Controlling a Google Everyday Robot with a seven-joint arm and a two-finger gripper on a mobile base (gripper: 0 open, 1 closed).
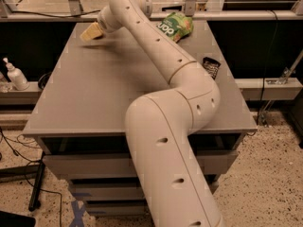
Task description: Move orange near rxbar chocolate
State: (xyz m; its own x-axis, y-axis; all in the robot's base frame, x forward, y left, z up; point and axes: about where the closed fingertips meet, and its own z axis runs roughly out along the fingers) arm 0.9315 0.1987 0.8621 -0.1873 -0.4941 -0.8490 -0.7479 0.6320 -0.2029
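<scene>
My gripper (90,32) is at the far left corner of the grey table (94,103), at the end of my long white arm (156,37) that reaches across the top. The orange is out of view; it may be hidden by the gripper. The rxbar chocolate (211,66), a small dark bar with pale lettering, lies near the table's right edge, beside my arm's elbow and far from the gripper.
A green snack pouch (176,25) lies at the table's far edge, right of my arm. A white pump bottle (14,74) stands on a low shelf to the left. A metal frame rail (227,15) runs behind the table.
</scene>
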